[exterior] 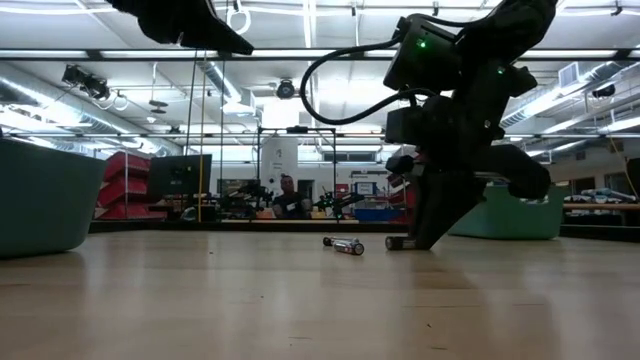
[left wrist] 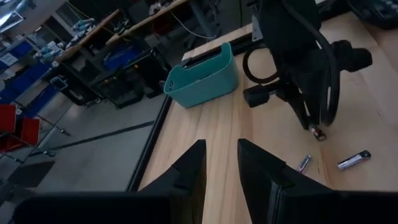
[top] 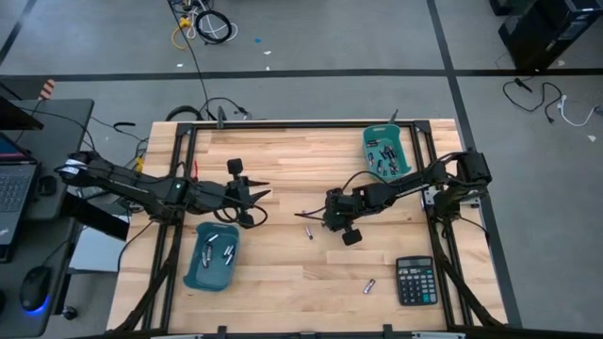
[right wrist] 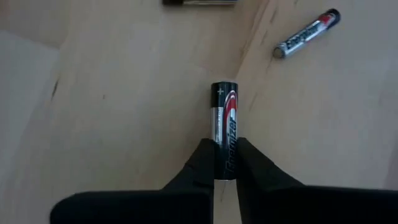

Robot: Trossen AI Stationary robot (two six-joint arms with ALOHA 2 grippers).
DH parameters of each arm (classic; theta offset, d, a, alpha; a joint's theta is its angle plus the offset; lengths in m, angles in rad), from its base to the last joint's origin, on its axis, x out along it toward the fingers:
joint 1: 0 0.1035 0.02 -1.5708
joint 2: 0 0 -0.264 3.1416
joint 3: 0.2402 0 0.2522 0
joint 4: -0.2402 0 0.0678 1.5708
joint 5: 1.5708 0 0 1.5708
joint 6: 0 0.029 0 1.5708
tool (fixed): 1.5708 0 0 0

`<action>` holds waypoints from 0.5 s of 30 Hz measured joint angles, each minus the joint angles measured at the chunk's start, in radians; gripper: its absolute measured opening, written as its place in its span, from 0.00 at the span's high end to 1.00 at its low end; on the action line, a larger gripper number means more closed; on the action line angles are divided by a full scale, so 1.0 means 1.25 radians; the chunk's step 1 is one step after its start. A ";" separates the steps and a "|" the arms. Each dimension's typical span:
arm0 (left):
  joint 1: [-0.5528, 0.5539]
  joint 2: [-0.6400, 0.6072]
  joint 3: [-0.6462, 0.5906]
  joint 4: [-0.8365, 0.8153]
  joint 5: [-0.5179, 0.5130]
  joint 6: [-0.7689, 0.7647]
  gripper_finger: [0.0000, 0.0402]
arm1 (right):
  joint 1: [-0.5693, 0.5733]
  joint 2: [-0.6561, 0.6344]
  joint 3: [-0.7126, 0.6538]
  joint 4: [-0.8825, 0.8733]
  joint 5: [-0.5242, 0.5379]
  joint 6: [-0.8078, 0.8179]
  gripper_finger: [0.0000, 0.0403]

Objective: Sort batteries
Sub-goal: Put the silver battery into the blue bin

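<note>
Battery (right wrist: 224, 127) pinched in right claw (right wrist: 224, 163), apparently on table.

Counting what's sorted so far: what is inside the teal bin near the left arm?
The teal bin holds about six small batteries, lying loose on its floor. Nothing covers them from above; their sizes cannot be told.

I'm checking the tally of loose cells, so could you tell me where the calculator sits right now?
In the high view the calculator lies at the table's near right corner, with one loose battery just to its left.
</note>
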 joint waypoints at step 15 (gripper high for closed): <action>0.029 0.121 -0.235 0.556 0.153 -0.021 0.77 | -0.020 -0.022 -0.004 0.031 0.076 0.010 0.94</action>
